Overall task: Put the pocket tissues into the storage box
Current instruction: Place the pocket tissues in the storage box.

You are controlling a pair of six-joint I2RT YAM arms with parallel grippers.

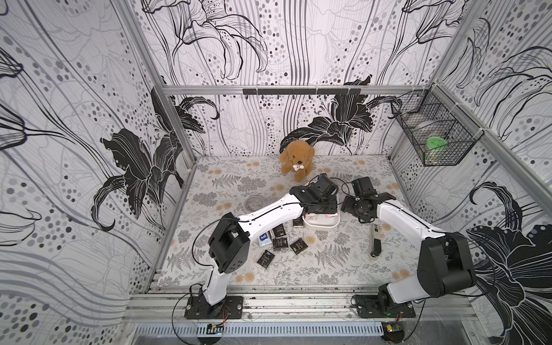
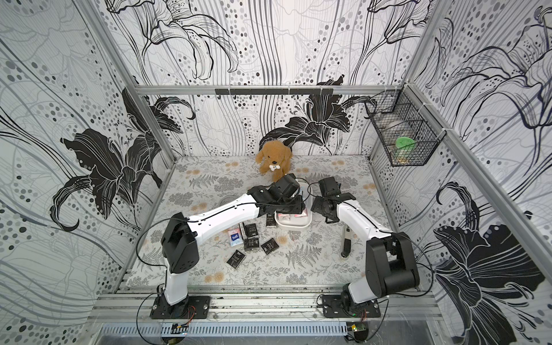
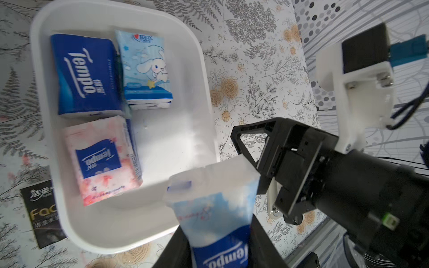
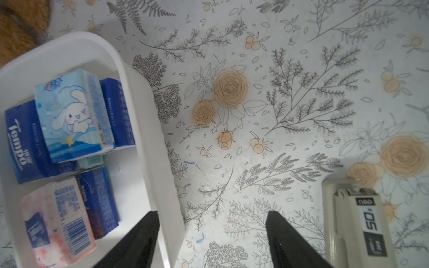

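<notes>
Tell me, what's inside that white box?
The white box holds a dark blue packet, a light blue cartoon packet and a pink packet. More blue packets lie underneath them, mostly covered, so the full count is hidden.

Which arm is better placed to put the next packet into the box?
Left. Left end effector grips a light blue packet above the box; right end effector is open, empty.
</notes>
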